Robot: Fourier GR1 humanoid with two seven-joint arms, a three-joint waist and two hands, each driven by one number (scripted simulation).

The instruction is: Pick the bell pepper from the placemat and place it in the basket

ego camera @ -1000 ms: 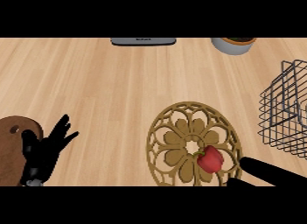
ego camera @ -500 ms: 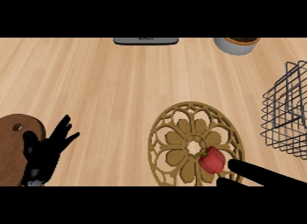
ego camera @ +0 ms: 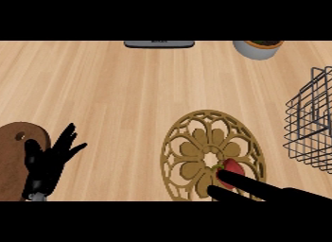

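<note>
The red bell pepper (ego camera: 232, 171) lies on the round placemat (ego camera: 196, 124) near the counter's front edge, touched by the right hand (ego camera: 247, 187), fingers straight; light, smooth, probably slippery, best grasped around its sides.

This looks like a home kitchen. Under my fingers (ego camera: 247, 185) lies a pale wooden surface (ego camera: 126, 94) with an ornate round placemat (ego camera: 189, 156). Beyond them to the right stands a wire basket (ego camera: 315, 127), far ahead a small pot (ego camera: 257, 48), and off left a brown cutting board (ego camera: 4, 160).
</note>
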